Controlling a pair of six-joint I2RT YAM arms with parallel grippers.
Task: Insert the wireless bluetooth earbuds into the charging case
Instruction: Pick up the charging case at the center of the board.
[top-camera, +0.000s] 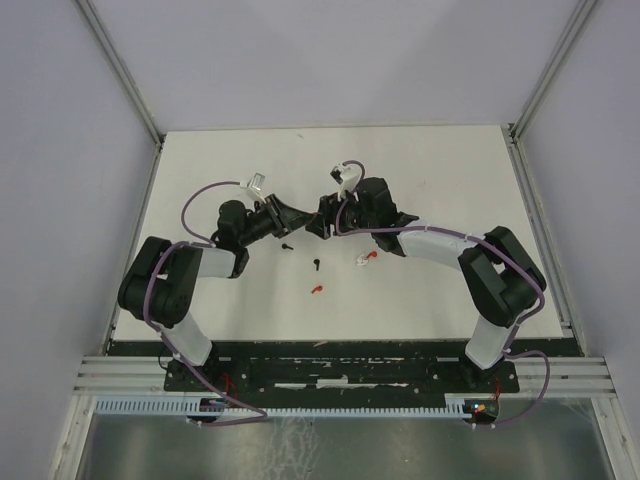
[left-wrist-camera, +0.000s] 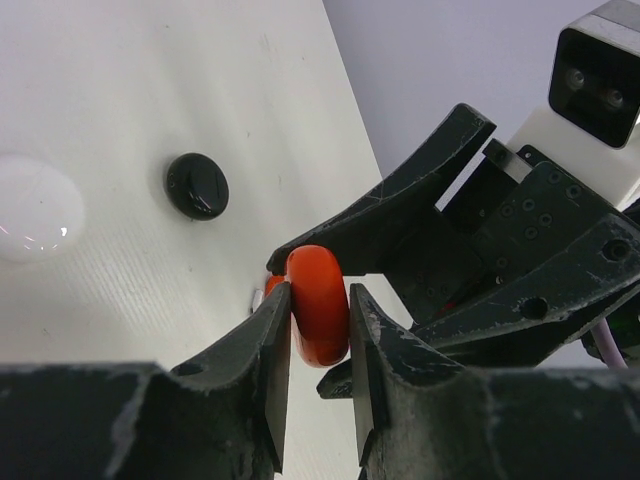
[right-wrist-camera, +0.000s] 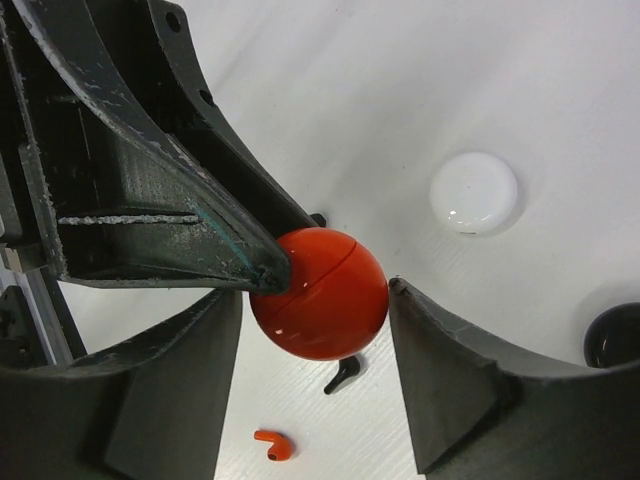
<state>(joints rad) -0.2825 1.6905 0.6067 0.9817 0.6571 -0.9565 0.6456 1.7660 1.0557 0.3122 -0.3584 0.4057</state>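
The white table (top-camera: 450, 180) carries all items but the charging case, which is held above it. Left gripper (left-wrist-camera: 318, 295) — jaws narrow, clamped on the two flat faces of the red charging case (right-wrist-camera: 322, 300), whose lid is shut. Right gripper (right-wrist-camera: 316, 290) stands wide, one finger on each side of the case; whether either finger touches it cannot be told. Beyond the case lie a white disc (right-wrist-camera: 474, 192) and a black disc (right-wrist-camera: 612, 336). The wireless bluetooth earbuds (top-camera: 316, 265) lie loose on the table, outside the case — a black earbud (right-wrist-camera: 342, 373) just beside it, a red earbud (right-wrist-camera: 272, 445) a little further off.
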